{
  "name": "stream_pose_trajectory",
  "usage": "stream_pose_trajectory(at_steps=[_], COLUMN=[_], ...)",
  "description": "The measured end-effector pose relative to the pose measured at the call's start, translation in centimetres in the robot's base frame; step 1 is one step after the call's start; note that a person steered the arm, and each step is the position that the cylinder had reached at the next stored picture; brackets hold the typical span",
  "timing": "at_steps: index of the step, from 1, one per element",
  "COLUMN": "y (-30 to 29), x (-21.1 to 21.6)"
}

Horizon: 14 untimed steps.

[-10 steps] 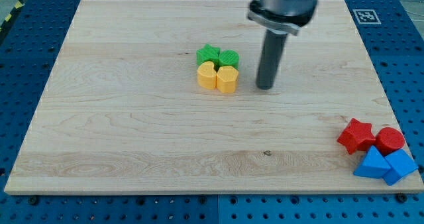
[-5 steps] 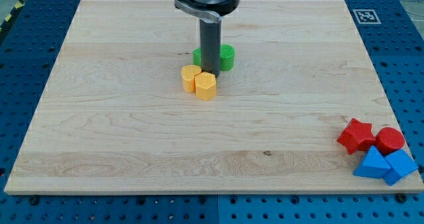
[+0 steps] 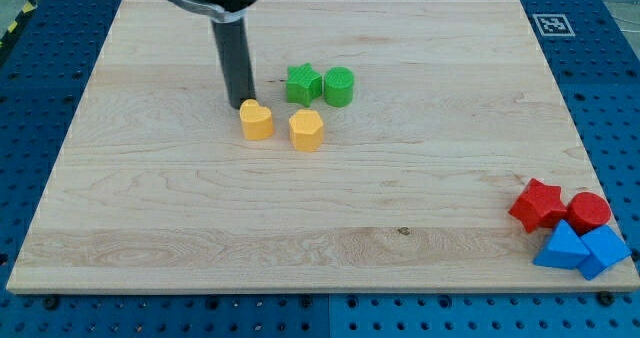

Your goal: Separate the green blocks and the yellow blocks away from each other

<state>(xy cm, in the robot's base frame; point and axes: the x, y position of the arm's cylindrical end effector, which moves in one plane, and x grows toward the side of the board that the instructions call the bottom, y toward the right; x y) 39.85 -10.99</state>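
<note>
A green star block (image 3: pixel 303 83) and a green cylinder (image 3: pixel 339 86) sit side by side, touching, above the board's middle. A yellow heart block (image 3: pixel 256 121) lies to their lower left. A yellow hexagon block (image 3: pixel 306 130) lies just below the green star, a small gap apart from it. The two yellow blocks are apart from each other. My tip (image 3: pixel 240 104) stands just above the yellow heart at its upper left, touching or nearly touching it, and left of the green star.
The wooden board (image 3: pixel 150 208) lies on a blue pegboard table. At its lower right corner sit a red star (image 3: pixel 537 205), a red cylinder (image 3: pixel 588 211) and two blue blocks (image 3: pixel 580 248). A fiducial marker (image 3: pixel 551 23) is at the top right corner.
My tip swept from the right of the cluster to the left, between the greens and yellows. The yellow blocks slid down-left and apart; the greens stayed close to where they were.
</note>
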Motion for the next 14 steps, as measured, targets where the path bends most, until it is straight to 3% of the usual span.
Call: stream_pose_trajectory(at_steps=[5, 9, 14], y=[2.6, 6.0, 20.5], x=[2.8, 1.5, 3.1])
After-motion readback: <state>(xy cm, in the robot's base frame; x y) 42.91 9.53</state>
